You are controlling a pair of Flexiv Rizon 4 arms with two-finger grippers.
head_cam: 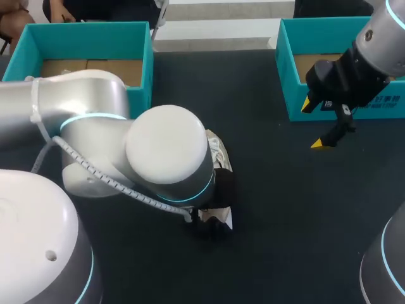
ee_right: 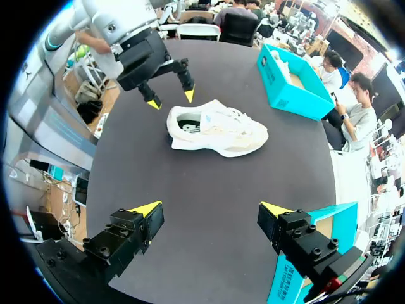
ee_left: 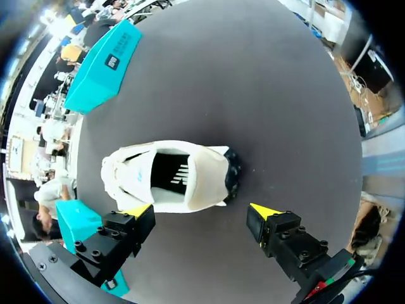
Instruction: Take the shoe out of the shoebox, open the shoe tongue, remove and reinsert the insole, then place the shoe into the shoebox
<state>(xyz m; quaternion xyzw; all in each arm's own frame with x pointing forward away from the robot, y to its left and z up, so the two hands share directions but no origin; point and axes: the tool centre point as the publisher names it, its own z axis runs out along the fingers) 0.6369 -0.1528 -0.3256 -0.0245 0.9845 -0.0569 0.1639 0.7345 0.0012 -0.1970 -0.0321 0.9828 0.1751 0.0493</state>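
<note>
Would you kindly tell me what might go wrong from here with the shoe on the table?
The shoe lies loose on the table, held by nothing; the open left pincer above it may shove or tip it rather than catch the insole. The open right pincer hangs far off near a shoebox, too distant to steady it.

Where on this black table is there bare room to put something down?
The widest bare stretch of table lies between the shoe and the right hand, beside the right shoebox. The strip between it and the left shoebox is free too. It is crowded around the shoe, where the left hand hovers.
</note>
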